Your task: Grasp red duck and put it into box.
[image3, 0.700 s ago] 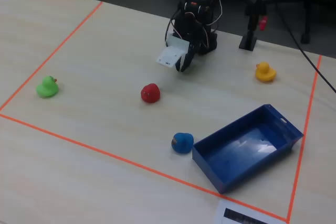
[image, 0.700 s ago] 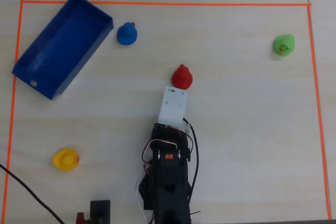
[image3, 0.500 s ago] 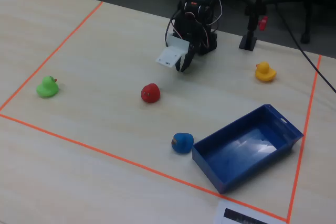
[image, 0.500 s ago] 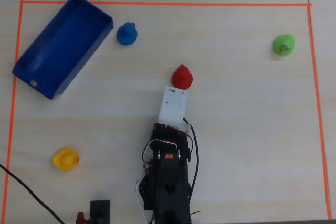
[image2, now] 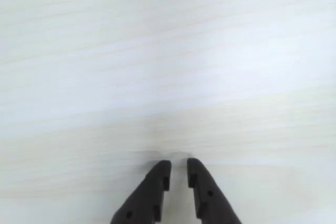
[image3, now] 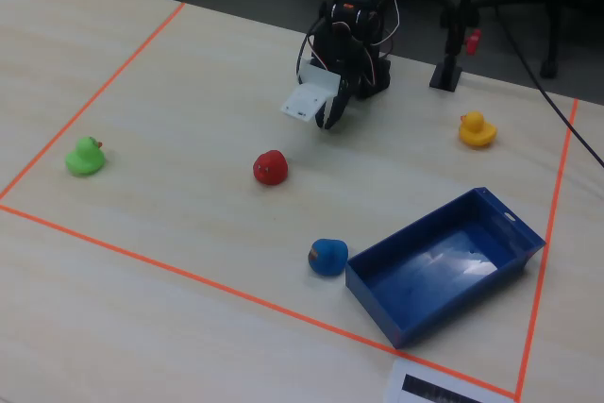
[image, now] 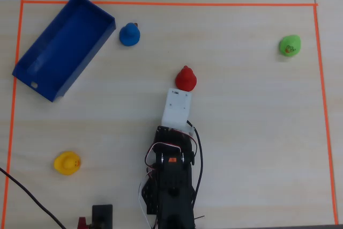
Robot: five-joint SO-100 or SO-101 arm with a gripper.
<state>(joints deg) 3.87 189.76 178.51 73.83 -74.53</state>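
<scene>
The red duck (image: 186,78) stands on the light wood table near the middle, and also shows in the fixed view (image3: 271,167). The dark blue box (image: 64,45) lies empty and slanted at the upper left of the overhead view, and at the lower right of the fixed view (image3: 429,316). My gripper (image2: 178,167) is over bare table, its black jaws almost together with nothing between them. In the fixed view it (image3: 327,118) hangs short of the red duck, on the arm's side. The wrist view shows no duck.
A blue duck (image: 129,34) sits just right of the box. A green duck (image: 290,45) is at the far right, a yellow duck (image: 67,162) at the lower left. Orange tape (image: 161,3) borders the work area. The white wrist mount (image: 177,106) covers the fingers from overhead.
</scene>
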